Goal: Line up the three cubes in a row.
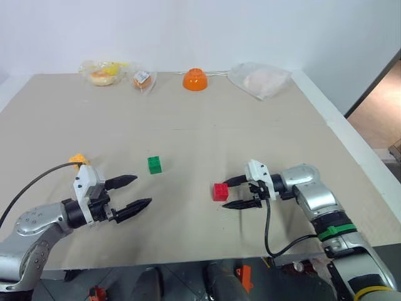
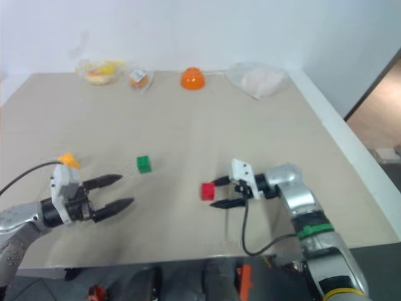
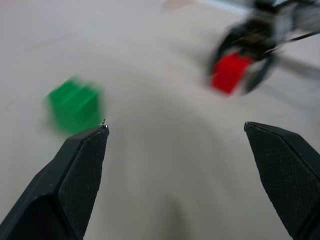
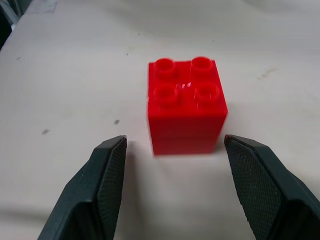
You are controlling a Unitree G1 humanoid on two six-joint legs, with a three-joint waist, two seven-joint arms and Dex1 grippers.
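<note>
- The red cube (image 1: 220, 191) sits on the desk (image 1: 207, 135) at lower centre-right of the head view, studs up, just ahead of the right gripper (image 1: 240, 192), whose fingers stand apart on either side without touching it; it looks set down and let go.
- The green cube (image 1: 155, 164) lies left of centre, well apart from the red one and slightly farther up the frame.
- The yellow-orange cube (image 1: 78, 159) rests at mid-left, partly hidden behind the left gripper (image 1: 133, 192), which is spread wide and holds nothing.
- Judged from this, the three lie roughly across the desk but unevenly spaced and not on one line; green and yellow-orange probably need shifting yet.
- Along the upper edge: an upturned orange bowl (image 1: 195, 79), contents not visible; two clear bags (image 1: 103, 73) of yellowish items; a bag (image 1: 259, 80) of something pale.
</note>
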